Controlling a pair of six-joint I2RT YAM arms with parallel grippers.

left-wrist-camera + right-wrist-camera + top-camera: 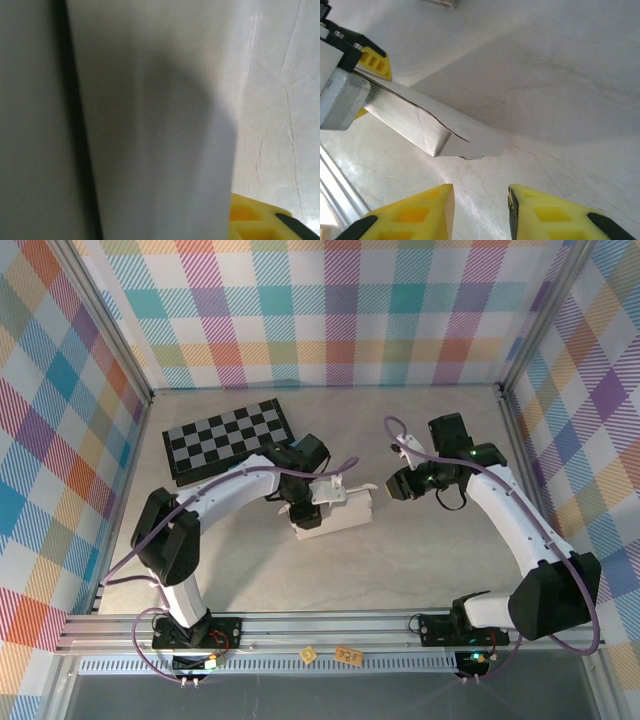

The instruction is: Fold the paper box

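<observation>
The paper box [340, 512] is lying partly formed near the middle of the table [430, 560], close to the near-right corner of the checkerboard [228, 440], with its long side running left to right. The left gripper [308, 512] is straddling a card wall at the box's left end. In the right wrist view a yellow finger is showing on each side of the sheet, but I cannot tell whether the jaws are pinching it or standing slack around it. The right gripper [481, 191] is hovering just off the box's right end, jaws standing narrowly apart with nothing between them. Risks, as I am judging them: if the left jaws are loosening, the raised wall is likely to be springing back, thin card holding a crease poorly. If the right gripper is pushing in with the left end unsecured, the whole box is liable to be sliding over the smooth table rather than folding. The corner nearest the right gripper is looking slightly ragged, so any push off the crease is risking a crushed wall.
</observation>
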